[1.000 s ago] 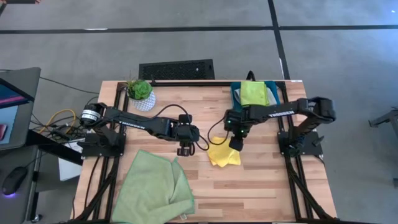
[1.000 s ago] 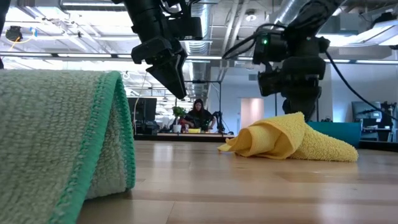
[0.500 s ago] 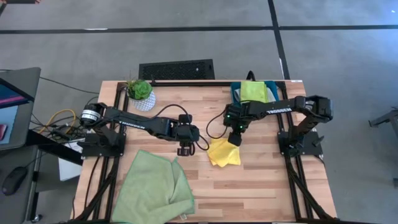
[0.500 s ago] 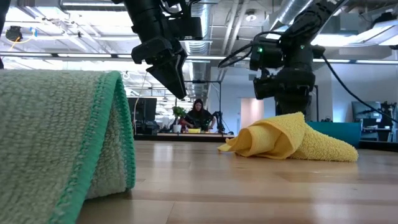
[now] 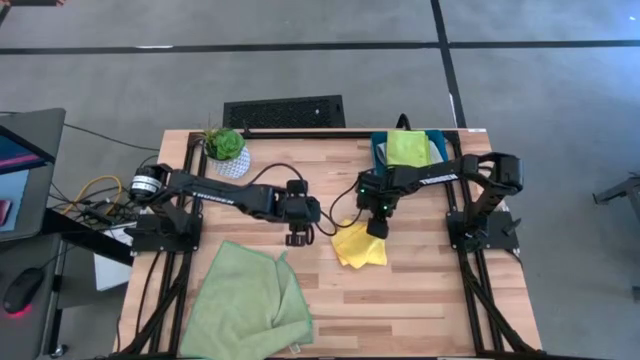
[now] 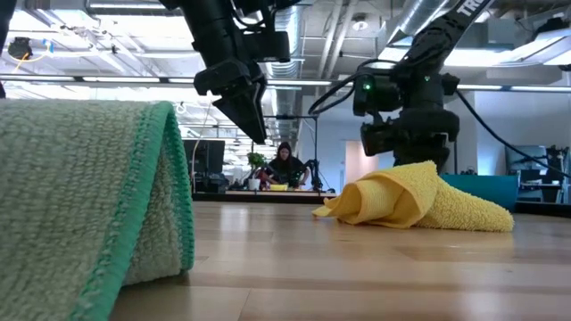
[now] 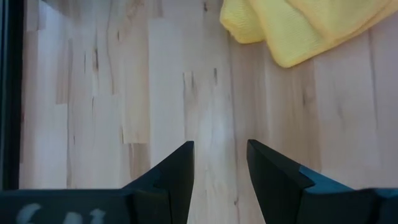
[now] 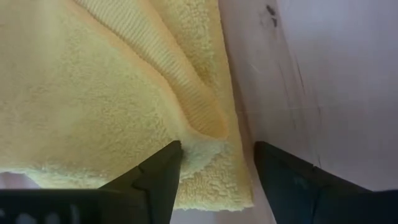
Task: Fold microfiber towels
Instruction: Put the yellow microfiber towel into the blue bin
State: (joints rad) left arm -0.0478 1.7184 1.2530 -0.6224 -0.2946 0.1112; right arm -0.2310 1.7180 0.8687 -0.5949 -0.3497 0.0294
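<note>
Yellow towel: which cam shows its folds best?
Right wrist view: the yellow towel fills over half the picture, its layered edge lying between the open fingers of the right gripper. The high view gives only a small crumpled patch, the low view a side-on heap, and the left wrist view just a corner.

You see two dark, near-black arms, white lettering along forearm links, black cables looping at wrists. Right gripper (image 6: 406, 147) housing shows green light. Left gripper (image 6: 241, 107) ends in tapered dark fingers (image 7: 177, 171).
</note>
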